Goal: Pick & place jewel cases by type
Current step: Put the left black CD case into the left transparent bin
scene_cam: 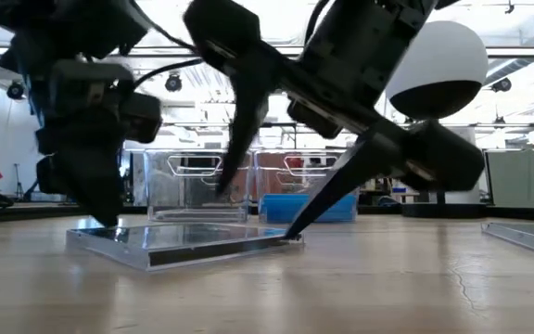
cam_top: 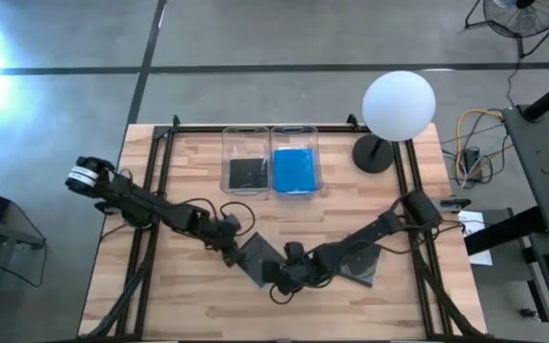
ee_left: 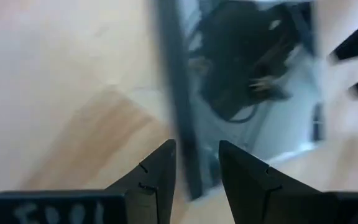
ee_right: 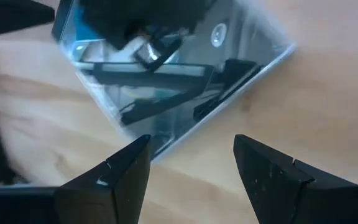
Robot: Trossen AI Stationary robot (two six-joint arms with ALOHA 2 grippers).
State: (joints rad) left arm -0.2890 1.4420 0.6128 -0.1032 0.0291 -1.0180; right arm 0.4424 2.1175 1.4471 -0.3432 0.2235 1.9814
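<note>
Left gripper [ee_left: 196, 167] has its fingers narrowly apart straddling one edge of a dark jewel case [scene_cam: 179, 243] lying flat at the table's front-centre; right gripper [ee_right: 191, 163] is spread wide over the opposite corner. Low view shows a right fingertip touching the case's corner; the high view hides this under both wrists. Second dark case [cam_top: 362, 267] lies beneath the right arm, partly covered; bins [cam_top: 246, 160] hold one dark and one blue case [cam_top: 294, 171].

I'm looking straight down over the whole table [cam_top: 198, 305] from overhead; my low camera is sitting at tabletop height, facing the bins. Both wrist cameras are peering close at one dark jewel case [scene_cam: 179, 243].
</note>
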